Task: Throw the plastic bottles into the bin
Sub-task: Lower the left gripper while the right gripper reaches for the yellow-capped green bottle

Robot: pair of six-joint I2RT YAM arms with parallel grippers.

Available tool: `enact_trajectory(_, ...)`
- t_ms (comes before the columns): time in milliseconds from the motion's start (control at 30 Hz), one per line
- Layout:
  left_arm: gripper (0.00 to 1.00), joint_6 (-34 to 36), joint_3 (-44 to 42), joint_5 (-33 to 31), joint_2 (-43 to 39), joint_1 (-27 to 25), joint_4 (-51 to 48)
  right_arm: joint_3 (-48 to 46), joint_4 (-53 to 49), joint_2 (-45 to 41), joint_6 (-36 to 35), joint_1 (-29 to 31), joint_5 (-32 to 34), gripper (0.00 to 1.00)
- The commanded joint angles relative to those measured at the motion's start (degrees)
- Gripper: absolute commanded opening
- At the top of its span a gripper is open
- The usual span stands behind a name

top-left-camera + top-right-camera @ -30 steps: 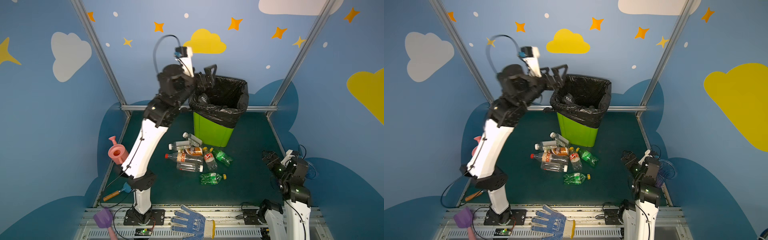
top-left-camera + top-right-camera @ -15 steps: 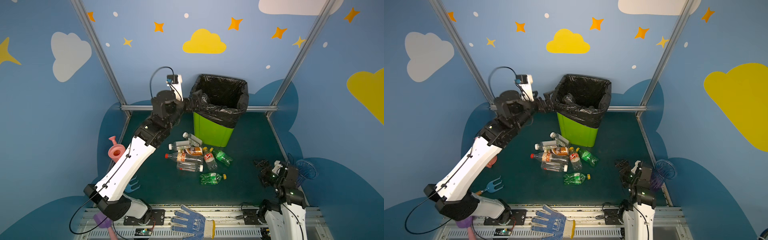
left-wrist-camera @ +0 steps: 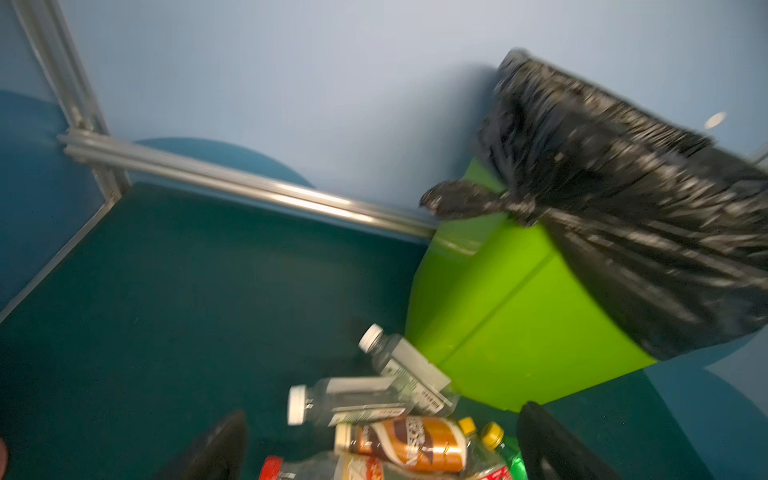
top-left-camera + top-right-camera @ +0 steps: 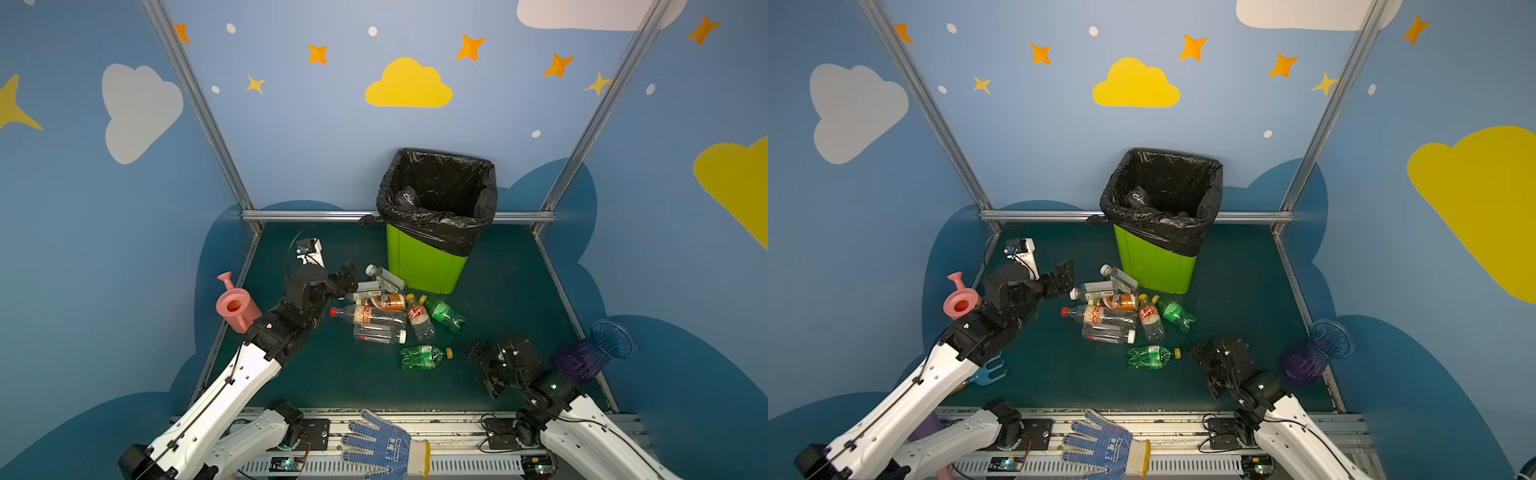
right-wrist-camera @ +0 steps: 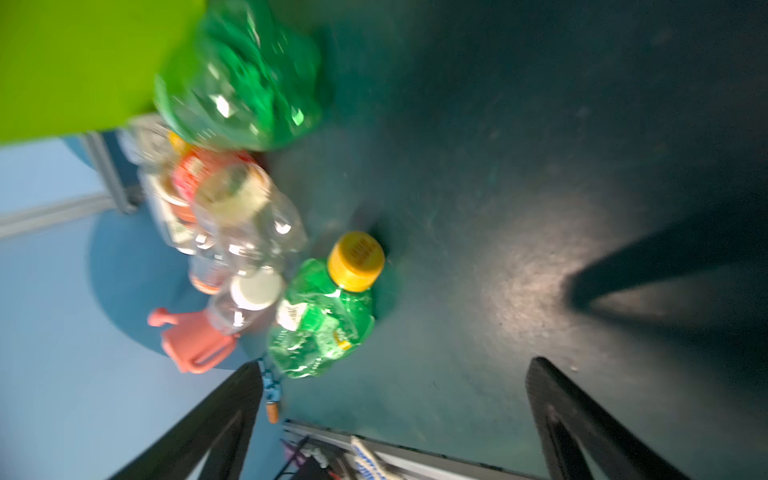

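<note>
Evidently both pincers gape empty: the left gripper (image 4: 345,277) hangs low by the plastic bottles (image 4: 380,318) heaped at the foot of the bin (image 4: 422,266), placed for a pick; the right gripper (image 4: 480,353) faces a crushed green bottle (image 4: 424,356), seemingly its target, the wrist view being blurred

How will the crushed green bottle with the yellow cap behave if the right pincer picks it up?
The crushed green bottle looks empty, so probably very light. Its dented walls would likely give under the right pincer. Lying on its side, it may skid or roll if nudged.
</note>
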Motion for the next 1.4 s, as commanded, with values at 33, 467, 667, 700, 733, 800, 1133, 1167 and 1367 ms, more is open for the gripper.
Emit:
enact_trajectory(33, 1.0, -3.85, -4.88, -2.69, -5.75, 0.71, -3.04, 3.25, 10.16, 8.78, 8.66, 8.94, 12.07, 0.98)
enact_trajectory(467, 1.0, -7.84, -12.31, -4.18, -15.25, 1.6, -9.29, 13.5, 16.0, 29.74, 16.21, 16.99, 13.7, 0.97)
enact_trajectory(667, 1.0, -8.42, -14.37, -5.66, -17.98, 1.78, -10.77, 15.73, 12.52, 32.02, 20.07, 18.68, 14.5, 0.96)
enact_trajectory(700, 1.0, -8.57, -14.64, -5.85, -18.44, 1.87, -10.99, 16.27, 12.66, 32.97, 20.17, 18.68, 14.07, 0.96)
enact_trajectory(733, 1.0, -8.7, -14.78, -5.99, -18.8, 1.87, -11.11, 16.68, 12.92, 33.86, 20.35, 18.68, 13.25, 0.96)
enact_trajectory(800, 1.0, -8.88, -15.13, -6.38, -19.53, 1.96, -11.58, 17.05, 13.64, 36.04, 21.67, 18.67, 11.42, 0.95)
enact_trajectory(1133, 1.0, -8.91, -16.14, -7.38, -21.4, 2.43, -12.38, 18.54, 13.69, 41.27, 24.31, 18.31, 9.27, 0.91)
enact_trajectory(1167, 1.0, -8.91, -16.31, -7.36, -21.54, 2.46, -12.36, 18.96, 12.6, 41.57, 24.62, 18.13, 9.88, 0.91)
enact_trajectory(1367, 1.0, -9.07, -16.72, -7.3, -21.64, 2.68, -12.26, 18.76, 11.7, 42.54, 23.23, 16.15, 9.83, 0.9)
